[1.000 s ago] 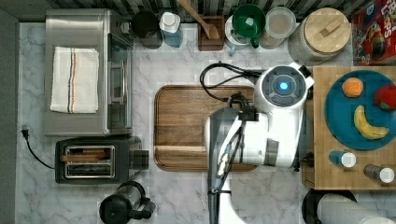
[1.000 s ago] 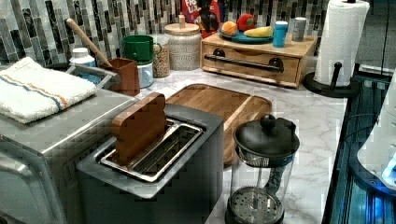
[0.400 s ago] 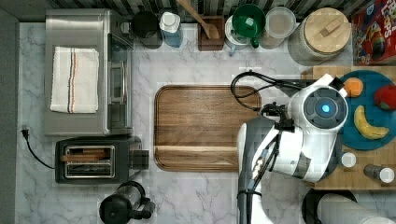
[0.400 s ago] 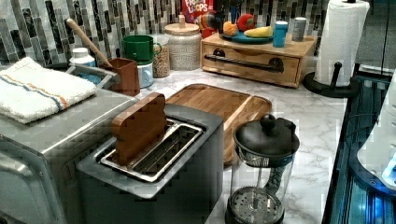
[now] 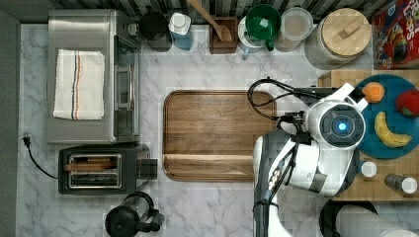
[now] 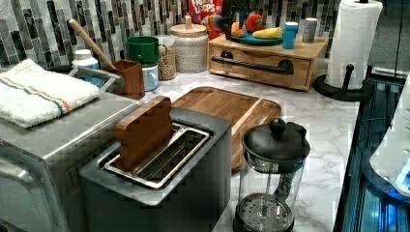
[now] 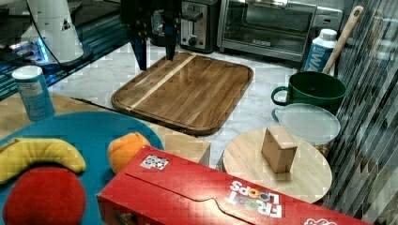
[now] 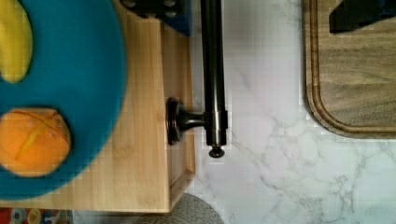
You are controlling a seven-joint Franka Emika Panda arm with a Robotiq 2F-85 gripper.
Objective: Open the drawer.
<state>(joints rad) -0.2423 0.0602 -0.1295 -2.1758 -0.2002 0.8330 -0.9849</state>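
Observation:
The drawer (image 6: 261, 60) is a light-wood box at the back of the left view, shut flush, with a black bar handle (image 6: 251, 65) across its front. In the wrist view the handle (image 8: 212, 70) runs beside the wooden box (image 8: 149, 140). My gripper (image 8: 257, 11) is open above it: one finger (image 8: 154, 5) hangs over the box top, the other (image 8: 359, 16) over the bare counter, and the bar lies between them, untouched. In the right view the gripper (image 7: 155, 50) hangs with its dark fingers apart. The white arm (image 5: 336, 128) covers the drawer's front in the top view.
A blue plate (image 5: 390, 148) with a banana, an orange and a red fruit sits on the box. The brown tray (image 5: 212, 133) lies mid-counter. Toaster (image 5: 99, 170), French press (image 6: 273, 174), toaster oven (image 5: 89, 74), paper towel roll (image 6: 355, 43) and jars (image 5: 338, 34) ring the counter.
The arm has swung toward the top view's right, from over the brown tray to over the drawer box's front edge. The drawer has not moved.

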